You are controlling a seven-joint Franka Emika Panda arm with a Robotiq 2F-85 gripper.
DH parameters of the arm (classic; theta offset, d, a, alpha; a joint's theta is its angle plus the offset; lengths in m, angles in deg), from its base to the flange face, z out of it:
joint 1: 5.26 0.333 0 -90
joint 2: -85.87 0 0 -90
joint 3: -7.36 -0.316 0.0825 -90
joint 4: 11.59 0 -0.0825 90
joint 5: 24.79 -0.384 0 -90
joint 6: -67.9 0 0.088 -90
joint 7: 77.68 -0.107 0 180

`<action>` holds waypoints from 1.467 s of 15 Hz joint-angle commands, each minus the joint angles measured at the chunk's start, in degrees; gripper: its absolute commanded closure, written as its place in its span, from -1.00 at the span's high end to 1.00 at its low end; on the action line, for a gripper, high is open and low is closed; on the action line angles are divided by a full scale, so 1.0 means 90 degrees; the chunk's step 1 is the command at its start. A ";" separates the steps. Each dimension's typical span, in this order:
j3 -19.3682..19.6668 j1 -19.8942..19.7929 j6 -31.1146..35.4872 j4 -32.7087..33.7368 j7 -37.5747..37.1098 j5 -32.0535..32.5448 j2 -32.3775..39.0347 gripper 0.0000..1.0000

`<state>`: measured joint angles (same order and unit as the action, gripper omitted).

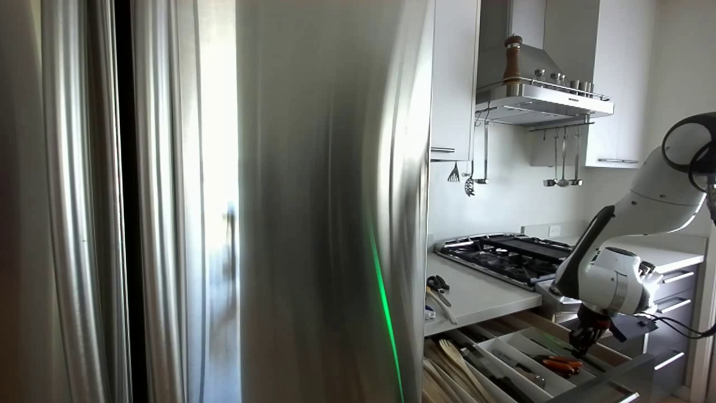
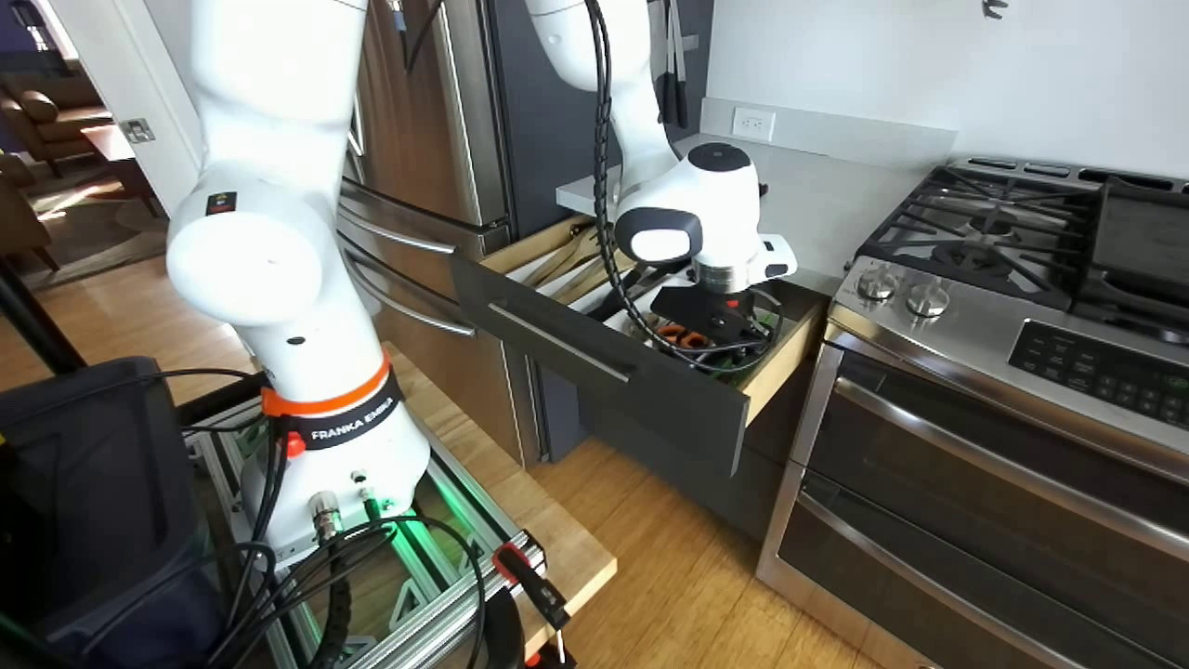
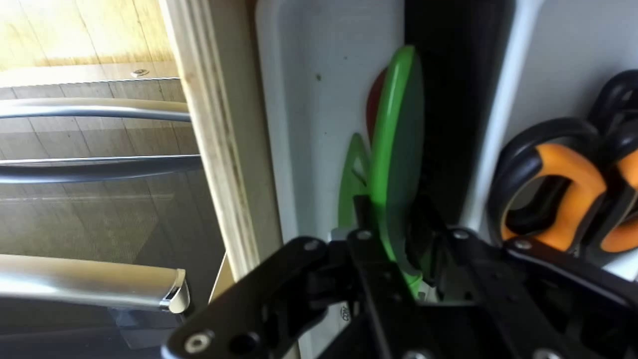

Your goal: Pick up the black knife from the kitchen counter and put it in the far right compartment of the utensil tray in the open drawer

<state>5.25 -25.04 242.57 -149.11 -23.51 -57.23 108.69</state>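
Because the utensil tray (image 3: 500, 109) has a narrow end compartment (image 3: 319, 99), we judge, our gripper (image 3: 394, 212) pinches the presumed knife (image 3: 396, 139), green-edged and dark-sided, on edge over it, depth unclear.

White utensil tray (image 3: 311, 149) — black gripper (image 3: 396, 214), green-grey utensil (image 3: 396, 134), orange-black scissors (image 3: 580, 204)

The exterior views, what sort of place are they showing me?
A kitchen, probably in a home: there's a gas hob, a range hood on the wall, and an open utensil drawer.
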 commanded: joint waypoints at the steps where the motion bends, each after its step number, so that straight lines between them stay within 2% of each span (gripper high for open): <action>1: 0.0147 0.0258 0.0293 0.0392 -0.0199 0.0078 0.0502 -0.89; 5: 0.0536 0.0645 0.0285 0.0693 -0.0396 0.0152 0.0817 -0.89; 7: 0.0844 0.0919 0.0119 0.0755 -0.0545 0.0174 0.0859 -0.02; 8: 0.0956 0.1028 0.0005 0.0759 -0.0594 0.0179 0.0816 0.07; 11: 0.1045 0.1230 -0.0184 0.0627 -0.0640 0.0144 0.0441 0.53; 14: 0.0873 0.1173 -0.0247 0.0407 -0.0424 0.0081 -0.0273 0.98; 15: 0.0864 0.1183 -0.0261 0.0332 -0.0372 0.0098 -0.0530 1.00; 17: 0.1146 0.1428 -0.0504 0.0128 -0.0530 0.0302 -0.1057 1.00; 19: 0.1469 0.1636 -0.1364 -0.0102 -0.0801 0.0794 -0.1694 1.00; 20: 0.1591 0.1697 -0.1776 -0.0201 -0.0973 0.1149 -0.2010 0.99; 21: 0.1331 0.1356 -0.2175 -0.0326 -0.1459 0.1878 -0.2382 1.00; 22: 0.1372 0.1374 -0.2577 -0.0377 -0.1693 0.2248 -0.2712 0.98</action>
<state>17.37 -11.68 227.80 -147.48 -31.60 -47.30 94.30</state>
